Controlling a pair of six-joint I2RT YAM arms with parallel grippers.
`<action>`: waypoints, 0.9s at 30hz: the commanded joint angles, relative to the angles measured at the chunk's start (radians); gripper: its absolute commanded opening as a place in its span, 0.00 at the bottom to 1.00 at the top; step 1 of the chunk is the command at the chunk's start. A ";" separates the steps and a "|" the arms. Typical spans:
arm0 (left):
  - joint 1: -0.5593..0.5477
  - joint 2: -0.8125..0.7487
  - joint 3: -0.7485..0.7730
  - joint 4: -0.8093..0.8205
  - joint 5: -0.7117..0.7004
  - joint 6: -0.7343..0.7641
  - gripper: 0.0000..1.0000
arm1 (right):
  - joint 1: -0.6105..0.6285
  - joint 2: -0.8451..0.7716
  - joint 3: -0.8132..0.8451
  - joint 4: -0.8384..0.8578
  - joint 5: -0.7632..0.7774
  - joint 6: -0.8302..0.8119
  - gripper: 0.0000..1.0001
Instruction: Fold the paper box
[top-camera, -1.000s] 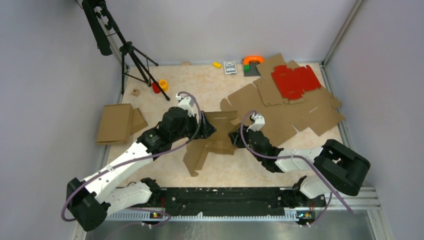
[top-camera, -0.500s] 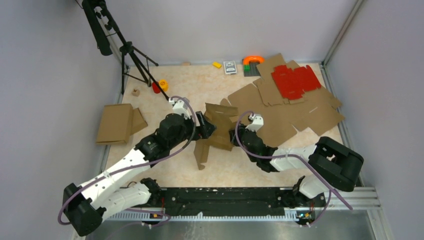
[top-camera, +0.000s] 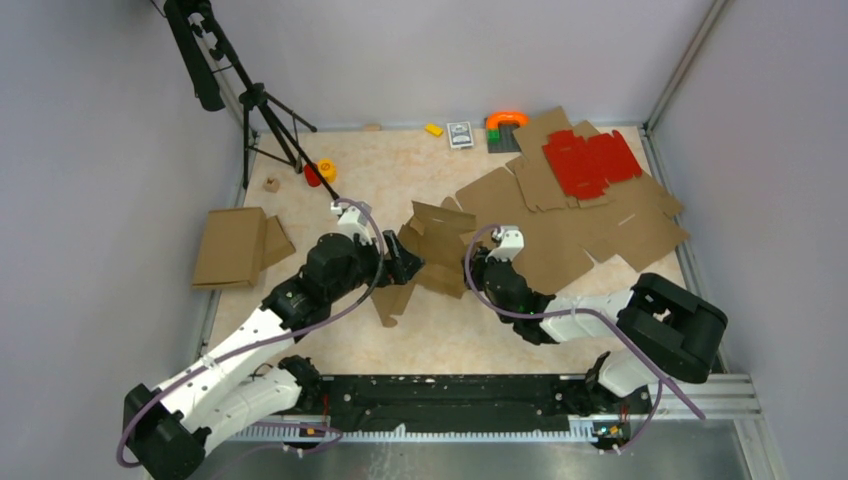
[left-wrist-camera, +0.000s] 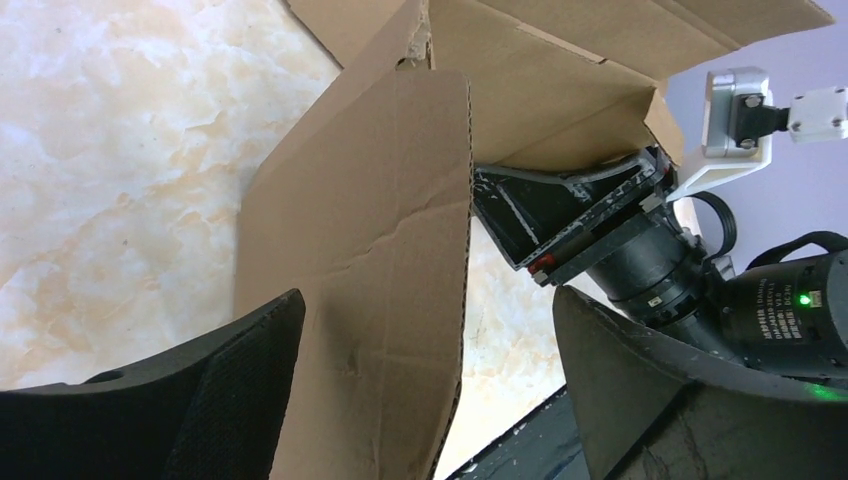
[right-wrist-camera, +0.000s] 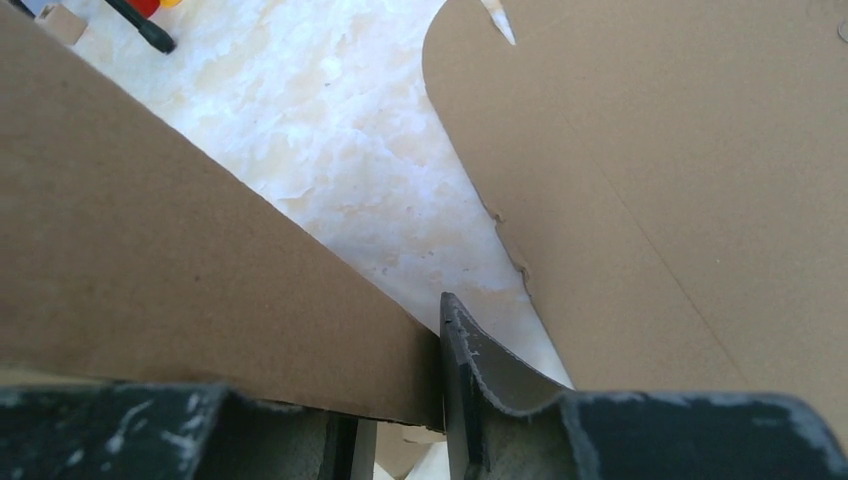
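- Far left of the table: a folded brown cardboard piece lies flat, well apart from both my arms.
- My left gripper sits at the left side of the paper box with its jaws wide. One long panel of the box runs up between my fingers (wrist view), and I see neither pad pressing on it.
- The paper box is mid-table, between my two grippers. It is partly folded: several panels stand raised off the marbled top, and one flap angles down toward the near side.
- My right gripper is at the box's right side, its jaws drawn narrow onto a raised panel, so I am holding it there.
- Right of that, flat brown cardboard sheets lie spread out, with a red die-cut sheet on top of them at the far right.
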 joint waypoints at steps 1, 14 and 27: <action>0.015 0.019 -0.002 0.045 0.083 -0.003 0.92 | 0.003 -0.018 0.056 -0.036 0.041 0.051 0.23; 0.015 0.154 0.155 -0.157 0.093 -0.011 0.68 | 0.003 0.008 0.167 -0.302 0.101 0.205 0.50; 0.015 0.223 0.194 -0.185 0.156 -0.010 0.49 | -0.051 0.060 0.148 -0.261 -0.063 0.301 0.54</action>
